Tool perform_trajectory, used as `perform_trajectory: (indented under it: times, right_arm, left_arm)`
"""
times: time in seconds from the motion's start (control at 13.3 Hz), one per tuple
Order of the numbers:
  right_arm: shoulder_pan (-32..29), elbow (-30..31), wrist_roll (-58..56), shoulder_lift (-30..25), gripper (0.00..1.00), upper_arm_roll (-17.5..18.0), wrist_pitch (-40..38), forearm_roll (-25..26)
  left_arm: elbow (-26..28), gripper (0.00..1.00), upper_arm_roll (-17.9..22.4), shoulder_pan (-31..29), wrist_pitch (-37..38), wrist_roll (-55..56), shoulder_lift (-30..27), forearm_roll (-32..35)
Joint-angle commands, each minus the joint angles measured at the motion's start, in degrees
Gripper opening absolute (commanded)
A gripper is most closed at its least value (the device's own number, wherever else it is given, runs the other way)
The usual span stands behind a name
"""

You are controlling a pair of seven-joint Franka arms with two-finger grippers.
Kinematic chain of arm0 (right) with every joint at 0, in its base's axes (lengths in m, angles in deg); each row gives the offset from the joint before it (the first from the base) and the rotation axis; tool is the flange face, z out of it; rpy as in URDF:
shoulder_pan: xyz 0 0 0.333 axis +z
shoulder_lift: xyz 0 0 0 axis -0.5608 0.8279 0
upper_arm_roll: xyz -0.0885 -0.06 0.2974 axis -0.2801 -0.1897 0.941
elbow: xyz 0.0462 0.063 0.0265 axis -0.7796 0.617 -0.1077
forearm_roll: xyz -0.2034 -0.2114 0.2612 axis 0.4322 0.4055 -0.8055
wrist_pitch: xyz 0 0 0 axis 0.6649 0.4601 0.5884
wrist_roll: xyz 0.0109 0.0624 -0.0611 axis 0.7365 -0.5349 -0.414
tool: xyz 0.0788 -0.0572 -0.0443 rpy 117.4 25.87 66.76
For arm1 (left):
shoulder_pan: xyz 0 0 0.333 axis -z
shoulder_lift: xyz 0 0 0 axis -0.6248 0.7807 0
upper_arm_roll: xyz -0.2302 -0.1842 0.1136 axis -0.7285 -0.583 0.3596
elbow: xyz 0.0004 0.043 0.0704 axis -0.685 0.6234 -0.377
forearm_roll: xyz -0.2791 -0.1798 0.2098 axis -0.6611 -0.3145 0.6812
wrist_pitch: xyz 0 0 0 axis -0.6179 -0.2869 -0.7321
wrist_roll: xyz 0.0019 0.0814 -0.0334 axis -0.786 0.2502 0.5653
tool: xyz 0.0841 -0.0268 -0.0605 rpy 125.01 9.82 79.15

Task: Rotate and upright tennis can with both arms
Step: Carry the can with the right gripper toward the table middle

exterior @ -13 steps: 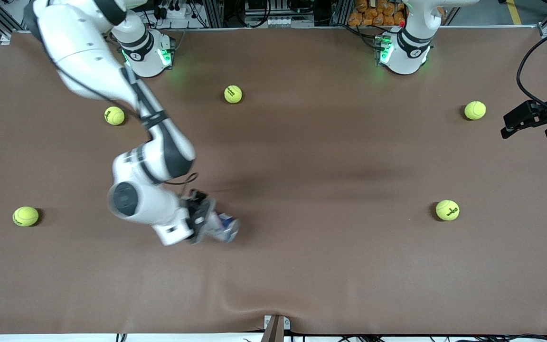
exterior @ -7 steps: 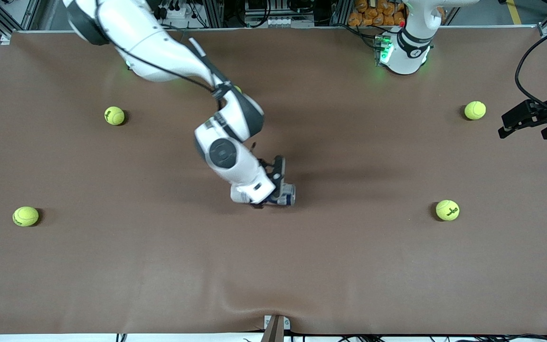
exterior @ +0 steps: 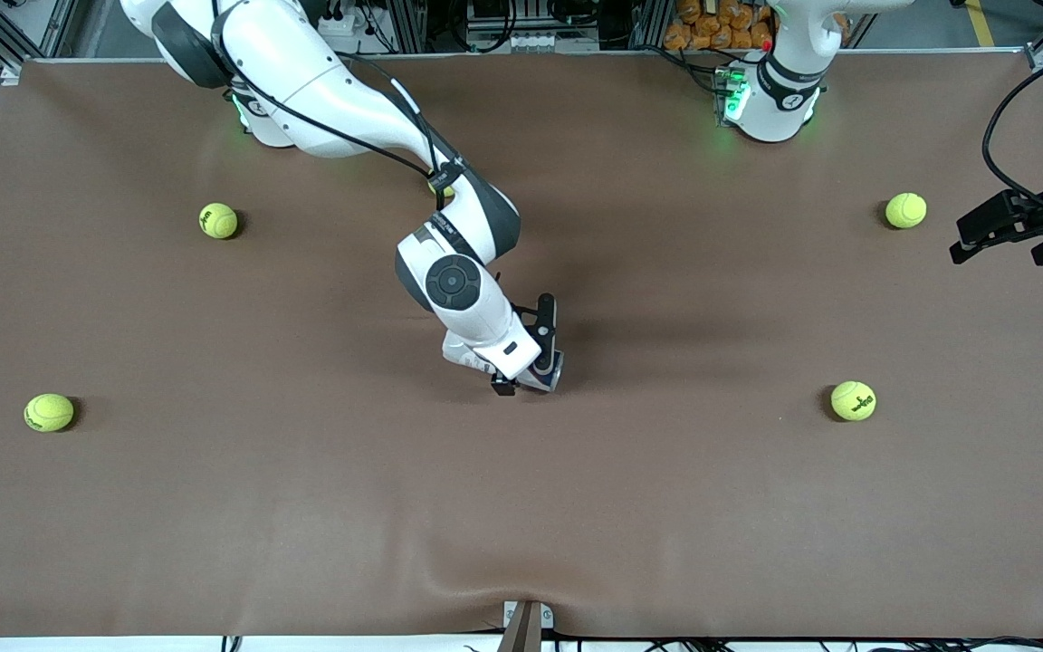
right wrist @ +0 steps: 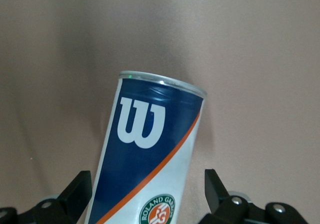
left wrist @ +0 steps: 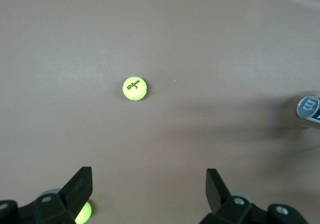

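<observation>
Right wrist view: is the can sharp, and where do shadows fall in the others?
Right wrist view: tennis can in the lower middle of the frame, logo readable, soft shadow beside it. Front view: crisp, dark smears under the right gripper. Left wrist view: even light, faint shadow band near a tennis ball.

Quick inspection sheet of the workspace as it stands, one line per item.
Surface: brown table, wrinkle at its near edge.
Job's things: tennis can mid-table, between the right claw's fingers; it lies on its side.
Clutter: tennis balls scattered on the table.
Grippers: right claw open around the can; left claw open, waiting over the left arm's end of the table.
Cables: black cable looping to the left claw.
Surroundings: metal frame and equipment by the bases.
</observation>
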Motion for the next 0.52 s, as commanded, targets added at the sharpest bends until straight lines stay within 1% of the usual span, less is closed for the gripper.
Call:
perform_trajectory:
  times: [0.0,0.15,0.3,0.45]
  right_arm:
    - [-0.64,0.04,-0.06,-3.22,1.0,0.29,-5.36,-0.51]
    - [-0.98,0.04,2.56,-6.82,1.0,0.29,-10.37,-0.6]
    - [-3.35,0.04,7.13,-10.34,1.0,0.2,-15.04,-0.6]
    - [-7.73,0.04,9.6,-12.98,1.0,0.11,-16.72,-0.51]
  left_arm:
    - [-0.69,1.0,-0.04,-0.31,1.01,0.07,0.02,-1.03]
    - [-0.78,1.0,-0.04,-0.39,1.01,0.16,-0.06,-1.03]
    - [-1.04,1.0,-0.04,-0.4,1.01,-0.19,-0.07,-2.07]
    - [-0.95,1.0,0.31,-0.66,1.01,-0.72,0.02,-7.32]
